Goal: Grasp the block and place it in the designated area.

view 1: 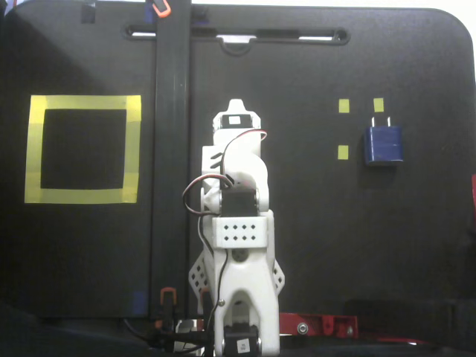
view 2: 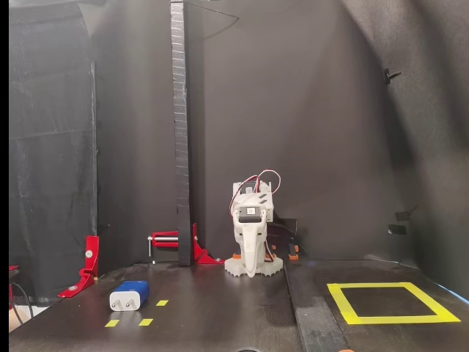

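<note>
The white arm (view 1: 236, 245) is seen folded over its base near the middle of the black table (view 1: 320, 245) in a fixed view from above, and in the other fixed view, taken from table level facing the arm, it is seen crouched at the back of the table (view 2: 220, 315). The gripper (view 2: 250, 270) is pointed down close to the table surface just in front of the base; its fingers appear brought together, with nothing held between them. In the view from above the gripper (view 1: 236, 104) is shown only as the narrow white tip at the far end of the arm, and the jaws cannot be made out there.

The block (view 1: 383, 143) is seen lying flat on the table at the right of the view from above, well apart from the arm, its two pale prongs turned toward the top edge of the picture. Three small yellow tape squares (view 1: 343, 105) are visible just beside it, two above and one to its left. In the table-level view the block (view 2: 130, 295) is found at the lower left, its pale pronged end facing the camera, with small yellow tape marks (view 2: 146, 322) near it.

The designated area (view 1: 82, 195) is seen at the left of the view from above, beyond a dark vertical bar (view 1: 171, 149), and at the lower right in the table-level view (view 2: 392, 319). Nothing is seen inside the frame. Red clamps (view 2: 172, 240) are seen at the back left.
</note>
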### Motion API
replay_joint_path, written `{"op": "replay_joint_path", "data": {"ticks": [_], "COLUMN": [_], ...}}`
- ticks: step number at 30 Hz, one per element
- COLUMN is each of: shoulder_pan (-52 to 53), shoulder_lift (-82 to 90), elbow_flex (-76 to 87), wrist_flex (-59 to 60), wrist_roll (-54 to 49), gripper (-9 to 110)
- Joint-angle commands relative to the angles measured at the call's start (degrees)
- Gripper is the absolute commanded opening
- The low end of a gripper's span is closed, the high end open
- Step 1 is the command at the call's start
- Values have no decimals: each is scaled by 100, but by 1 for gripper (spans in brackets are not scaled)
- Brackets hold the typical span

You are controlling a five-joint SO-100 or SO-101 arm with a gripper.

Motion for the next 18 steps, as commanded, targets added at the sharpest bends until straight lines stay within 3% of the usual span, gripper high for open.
{"op": "replay_joint_path", "data": {"ticks": [1,18], "shoulder_pan": [35,0], "shoulder_lift": [35,35], "elbow_flex": [35,35], "wrist_flex": [9,9], "wrist_roll": [18,9], "gripper": [0,0]}}
